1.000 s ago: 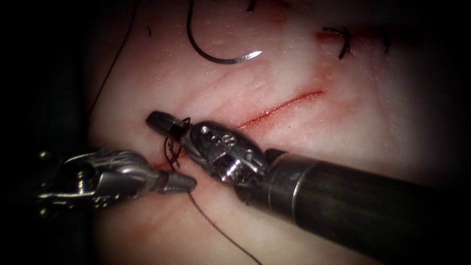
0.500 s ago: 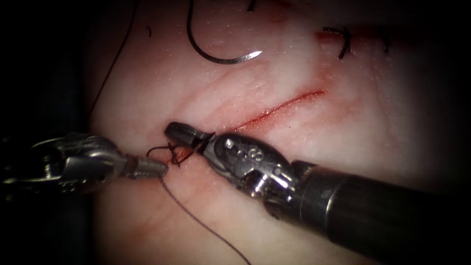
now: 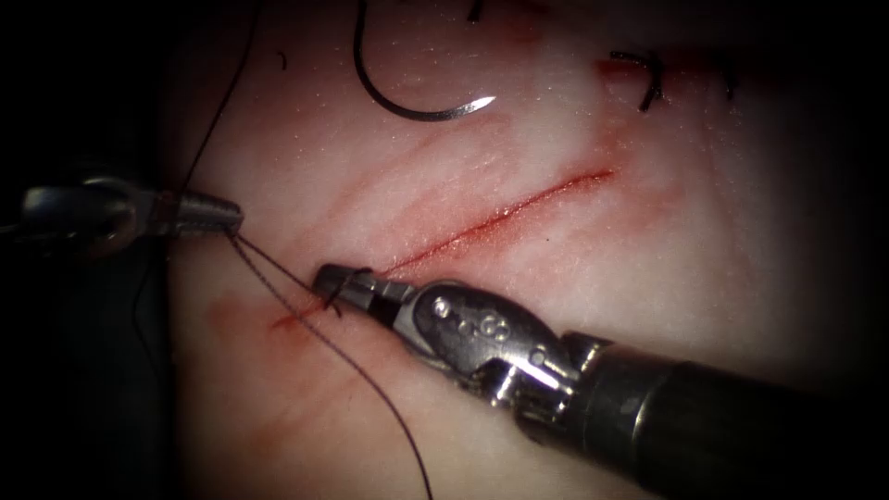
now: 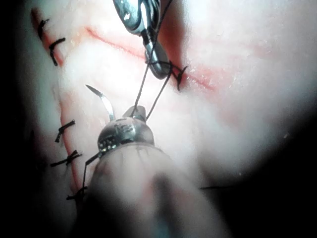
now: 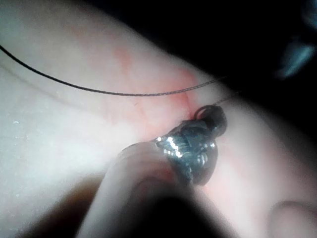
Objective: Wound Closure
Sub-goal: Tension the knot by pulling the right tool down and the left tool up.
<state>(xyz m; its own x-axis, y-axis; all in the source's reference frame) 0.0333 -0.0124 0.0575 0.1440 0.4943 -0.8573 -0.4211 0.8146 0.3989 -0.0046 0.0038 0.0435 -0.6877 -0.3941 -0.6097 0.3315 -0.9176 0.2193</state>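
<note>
1. The left tool (image 3: 218, 215) has drawn away toward half past ten, from just beside the cut's left end to well apart from it. Its jaws are clamped on the thread (image 3: 269, 273), which runs taut from its tip down to the knot site.
2. The right tool (image 3: 338, 281) has slid back toward four o'clock and sits at the cut's (image 3: 500, 218) left end, jaws closed on the short thread end by the knot.
3. The loose loops that hung between the two tips half a second ago are gone; the strand to the knot is straight, so I judge a throw is being tightened down onto the tissue (image 3: 574, 278).
4. The needle (image 3: 417, 106) lies free on the tissue at twelve o'clock, above the cut, held by neither tool and not in the tissue; it has not moved across the frames.
5. A long thread tail trails off toward the bottom edge from the left tool's tip.
6. In the left wrist view the same taut strand joins the left tool (image 4: 136, 111) to the knot at the right tool's tip (image 4: 156, 67).
</note>
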